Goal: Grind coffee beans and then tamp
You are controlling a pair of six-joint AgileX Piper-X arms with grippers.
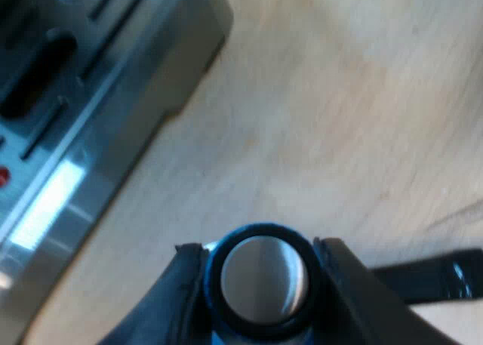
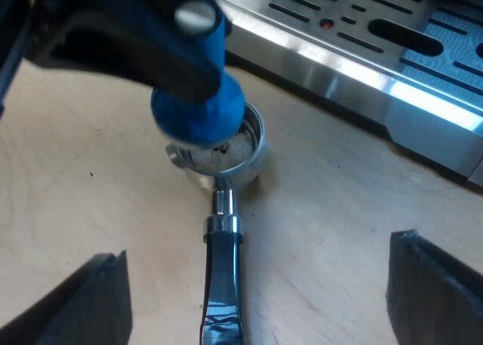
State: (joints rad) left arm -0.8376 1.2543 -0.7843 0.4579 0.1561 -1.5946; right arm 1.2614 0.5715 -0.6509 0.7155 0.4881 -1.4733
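Observation:
My left gripper [image 1: 259,284] is shut on the blue tamper [image 1: 260,281], whose round metal end, ringed in black, shows between the fingers. In the right wrist view the same tamper [image 2: 200,111] hangs tilted just over the metal holder's basket [image 2: 241,152], touching or almost touching its rim. Pale grounds lie inside the basket. The holder rests on the wooden table with its dark handle [image 2: 223,284] pointing away from the machine. My right gripper [image 2: 264,300] is open, its fingers wide apart on either side of the handle and clear of it.
The espresso machine's slotted steel drip tray [image 2: 362,35] runs close behind the basket, and its edge [image 1: 83,171] lies near the left gripper. The holder's handle [image 1: 423,277] shows beside the left fingers. Bare wooden table [image 1: 339,118] surrounds the holder.

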